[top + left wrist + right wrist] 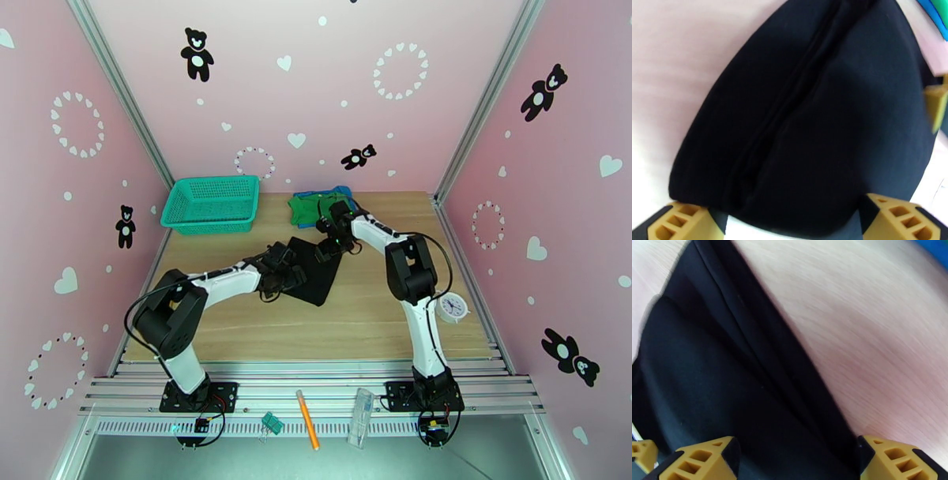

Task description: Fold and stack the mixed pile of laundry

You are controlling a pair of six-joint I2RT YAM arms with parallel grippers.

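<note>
The black garment point(316, 275) lies folded on the wooden table, between the two arms. My left gripper point(294, 276) hovers at its left edge, open, its yellow fingers point(679, 221) spread wide over the dark cloth point(809, 118). At the garment's far corner my right gripper point(325, 251) is also open, with its fingers point(900, 459) straddling the black folds point(730, 378). The bright green garment point(310, 207) rests on the blue shirt point(341, 192) at the back of the table. A strip of blue and green point(936, 15) shows in the left wrist view.
A teal mesh basket point(212, 204) stands at the back left. Pink walls close in three sides. On the metal rail in front of the arm bases lie an orange pen point(307, 420), a small green part point(272, 422) and a clear plastic piece point(362, 417).
</note>
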